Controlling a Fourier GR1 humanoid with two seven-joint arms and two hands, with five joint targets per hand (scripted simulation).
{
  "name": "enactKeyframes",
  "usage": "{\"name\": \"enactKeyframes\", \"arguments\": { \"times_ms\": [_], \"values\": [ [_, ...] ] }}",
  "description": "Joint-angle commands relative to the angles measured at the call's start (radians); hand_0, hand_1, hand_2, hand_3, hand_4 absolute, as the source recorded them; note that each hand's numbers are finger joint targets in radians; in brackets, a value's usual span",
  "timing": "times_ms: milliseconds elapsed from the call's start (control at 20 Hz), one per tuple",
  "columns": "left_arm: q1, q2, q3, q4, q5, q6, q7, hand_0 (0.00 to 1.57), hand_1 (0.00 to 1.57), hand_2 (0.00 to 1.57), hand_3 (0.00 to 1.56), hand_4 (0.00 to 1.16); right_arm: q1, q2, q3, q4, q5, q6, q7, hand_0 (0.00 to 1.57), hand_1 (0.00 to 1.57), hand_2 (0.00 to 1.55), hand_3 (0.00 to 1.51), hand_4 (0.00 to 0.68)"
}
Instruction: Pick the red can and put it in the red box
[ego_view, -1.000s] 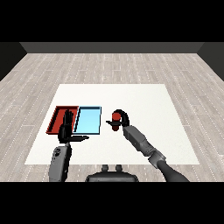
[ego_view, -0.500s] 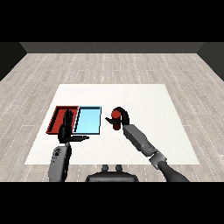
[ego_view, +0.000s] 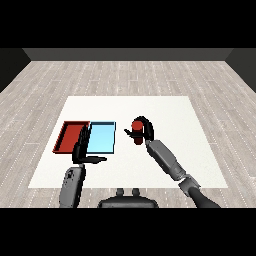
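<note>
Head view shows a white table (ego_view: 165, 107) on a grey plank floor (ego_view: 125, 75), with both forearms entering from the lower corners. Right hand (ego_view: 145, 127) sits just right of the table's middle, its fingers and thumb curled round the red can (ego_view: 137, 135). The can shows between the curled fingers and the thumb, upright; whether its base touches the table surface cannot be determined. The grey right forearm (ego_view: 165, 157) runs from the hand down toward the lower right corner. Two trays lie side by side on the left half of the table, touching along their shared edge: the red tray (ego_view: 67, 136) on the outside left and the light blue tray (ego_view: 102, 137) next to it. The can and the right hand stand to the right of the light blue tray, near its right rim but apart from it, and well apart from the red tray. Left hand (ego_view: 81, 150) is positioned over the near edge of the two trays, around the seam between them. Its fingers are straight and point away across the trays, the thumb is extended sideways to the right, and the hand holds nothing. The grey left forearm (ego_view: 72, 185) runs below it toward the lower left.
</note>
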Motion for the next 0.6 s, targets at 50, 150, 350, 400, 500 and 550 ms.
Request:
{"name": "enactKeyframes", "arguments": {
  "times_ms": [50, 150, 350, 400, 500, 550],
  "values": [
    [-0.014, -0.032, -0.057, -0.028, 0.017, -0.027, 0.047, 0.00, 0.00, 0.00, 0.00, 0.00, 0.062, -0.056, -0.001, -0.213, 0.064, -0.073, 0.044, 1.52, 1.52, 1.45, 1.40, 0.600],
    [-0.031, -0.032, -0.112, -0.059, 0.031, -0.044, 0.102, 0.00, 0.00, 0.00, 0.00, 0.00, 0.107, -0.098, -0.005, -0.290, 0.063, -0.046, 0.036, 1.56, 1.56, 1.46, 1.41, 0.611],
    [-0.034, -0.033, -0.159, -0.081, 0.017, -0.024, 0.158, 0.00, 0.00, 0.00, 0.00, 0.00, 0.149, -0.092, 0.022, -0.470, 0.138, -0.131, 0.141, 1.56, 1.56, 1.46, 1.41, 0.602],
    [-0.034, -0.033, -0.163, -0.084, 0.017, -0.020, 0.162, 0.00, 0.00, 0.00, 0.00, 0.00, 0.166, -0.086, 0.030, -0.507, 0.165, -0.148, 0.166, 1.56, 1.56, 1.46, 1.41, 0.602],
    [-0.005, -0.033, -0.201, -0.136, 0.025, 0.028, 0.187, 0.00, 0.00, 0.00, 0.00, 0.00, 0.194, -0.088, 0.038, -0.591, 0.191, -0.165, 0.209, 1.56, 1.56, 1.46, 1.41, 0.602],
    [-0.118, -0.033, -0.239, -0.057, 0.015, 0.080, 0.191, 0.00, 0.00, 0.00, 0.00, 0.00, 0.189, -0.037, 0.022, -0.502, 0.196, -0.141, 0.141, 1.56, 1.56, 1.46, 1.41, 0.602]
  ]
}}
